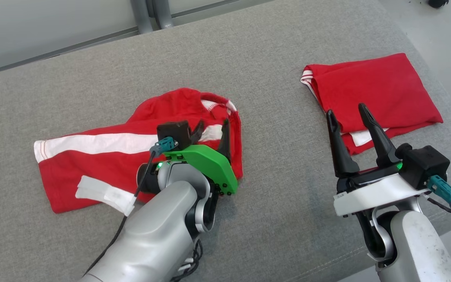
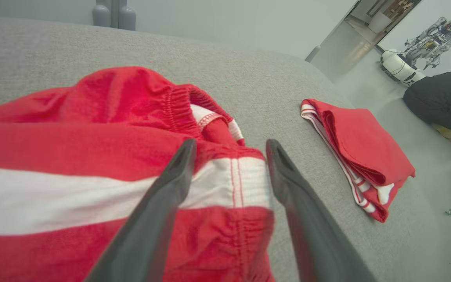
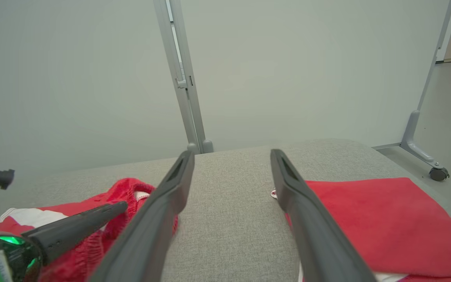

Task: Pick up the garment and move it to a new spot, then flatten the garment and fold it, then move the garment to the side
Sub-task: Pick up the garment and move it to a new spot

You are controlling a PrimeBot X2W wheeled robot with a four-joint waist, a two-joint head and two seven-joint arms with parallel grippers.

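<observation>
Two red garments lie on the grey cushion (image 1: pixel 268 58): the rumpled red shorts (image 1: pixel 92 172) with a white side stripe sit left of its middle, and a folded red pair (image 1: pixel 374 90) sits toward its right end. Two grippers are in play. The left gripper (image 1: pixel 213 127) is down at the rumpled shorts' elastic waistband (image 2: pixel 178 105), fingers parted partway, nothing pinched between them. The right gripper (image 1: pixel 347 110) hovers at the cushion's front right, over the folded pair's near edge, spread wide and empty.
</observation>
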